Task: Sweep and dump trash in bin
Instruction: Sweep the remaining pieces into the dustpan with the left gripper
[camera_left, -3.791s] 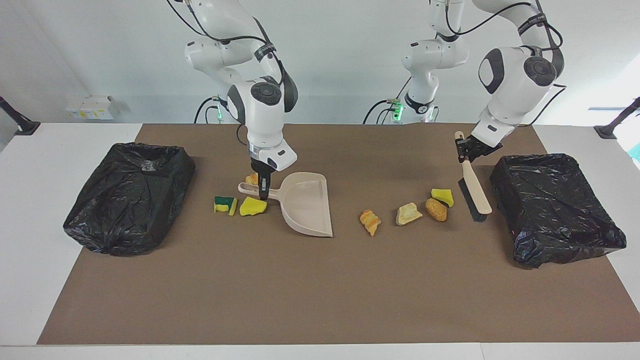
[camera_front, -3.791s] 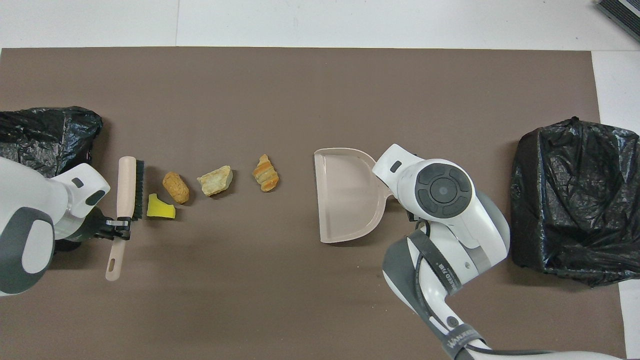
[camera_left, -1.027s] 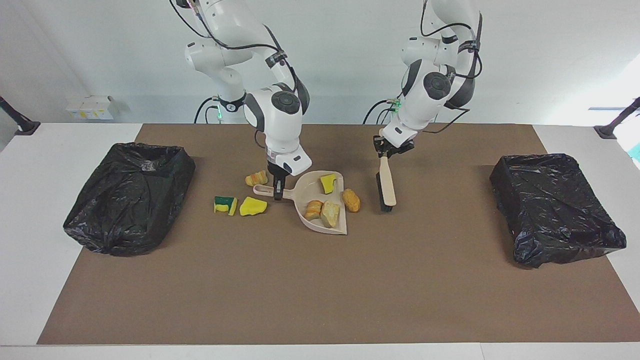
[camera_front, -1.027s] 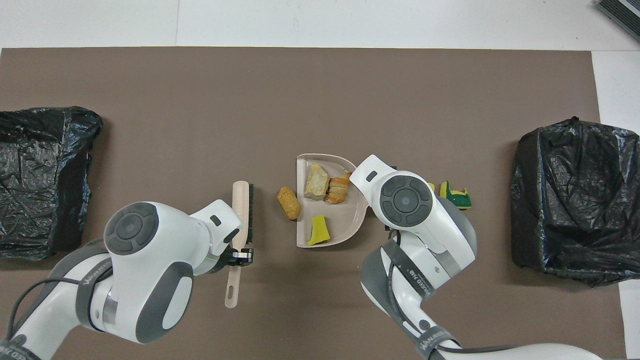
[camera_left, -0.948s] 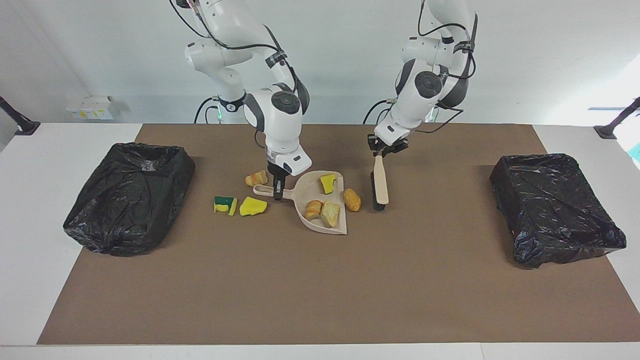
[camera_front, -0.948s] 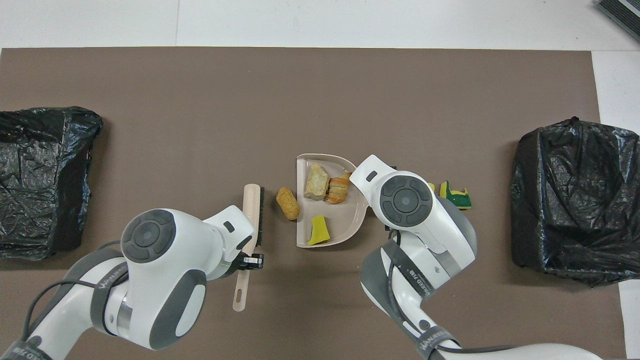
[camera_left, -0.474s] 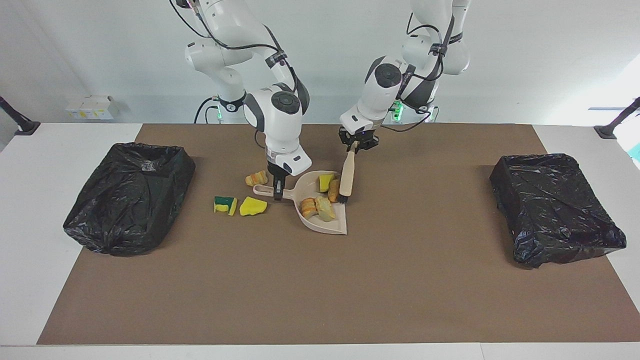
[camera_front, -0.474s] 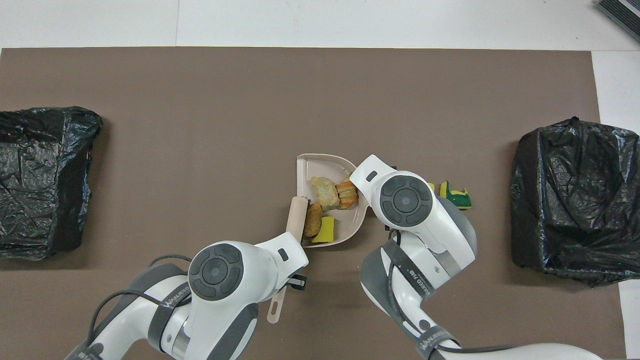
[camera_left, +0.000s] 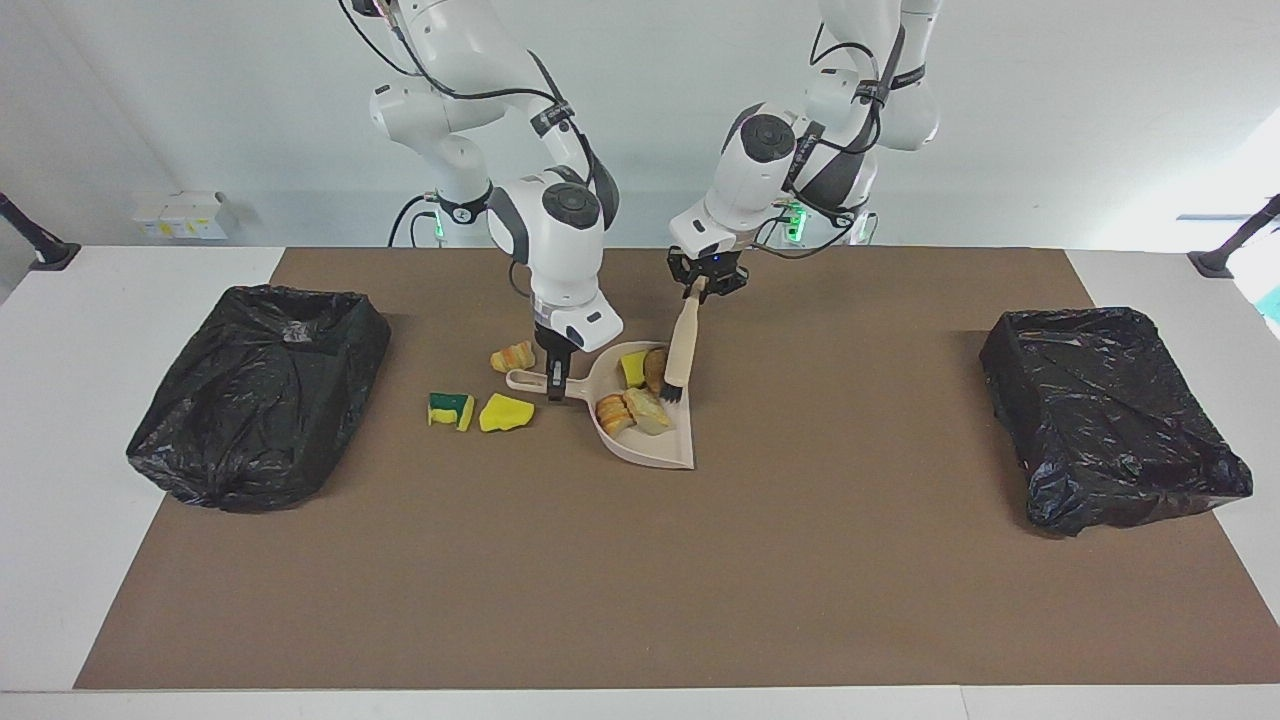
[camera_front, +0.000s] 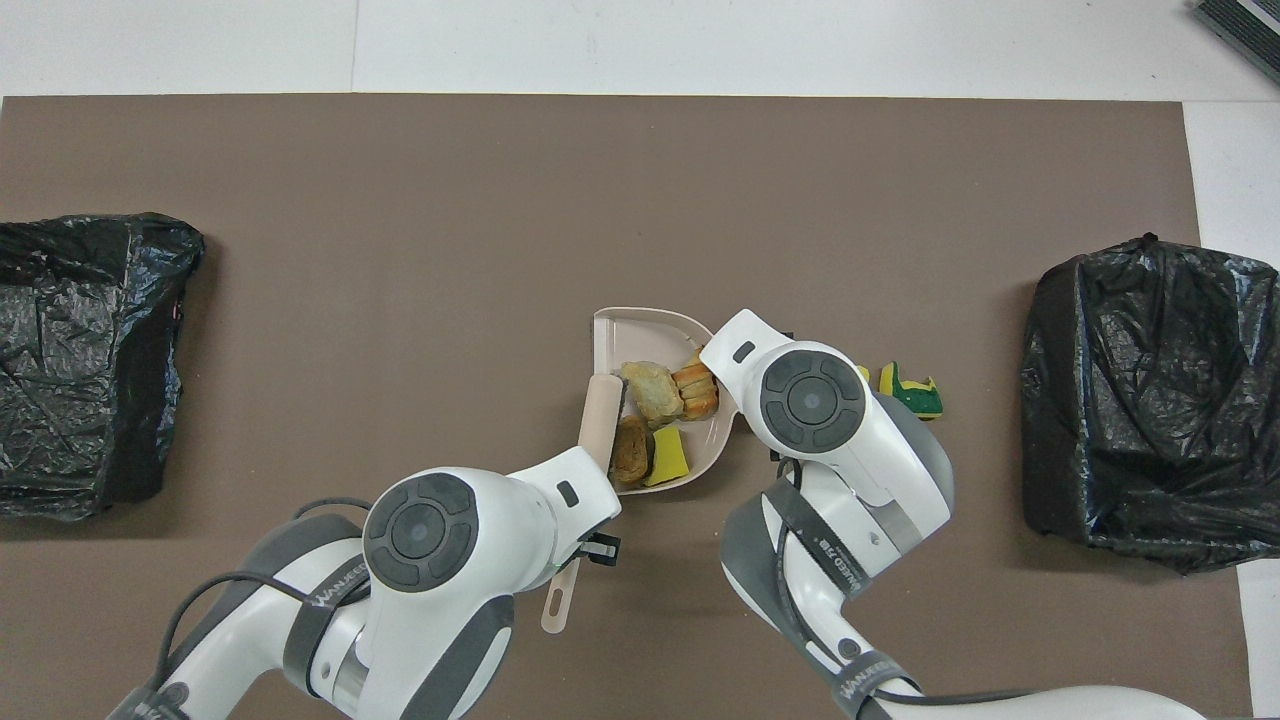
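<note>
Across the table from the right arm's end to the left arm's, you see the black bin (camera_left: 258, 395) at the right arm's end unmoved, and the green-and-yellow sponge (camera_left: 450, 408), the yellow chunk (camera_left: 505, 412) and the striped bread piece (camera_left: 513, 356) lying where they lay before, beside the dustpan (camera_left: 650, 440) handle. Your right gripper (camera_left: 556, 383) stays clamped on that handle, arm bent steeply down over it. Since half a second ago the oval bread piece (camera_left: 655, 368) has been pushed a little deeper into the pan, beside the yellow sponge chunk (camera_left: 633, 369) and two bread scraps (camera_left: 630, 411). Your left gripper (camera_left: 705, 283) is closed on the brush (camera_left: 681, 350) handle, wrist tilted, bristles now inside the pan. The other bin (camera_left: 1108, 415) is unchanged.
</note>
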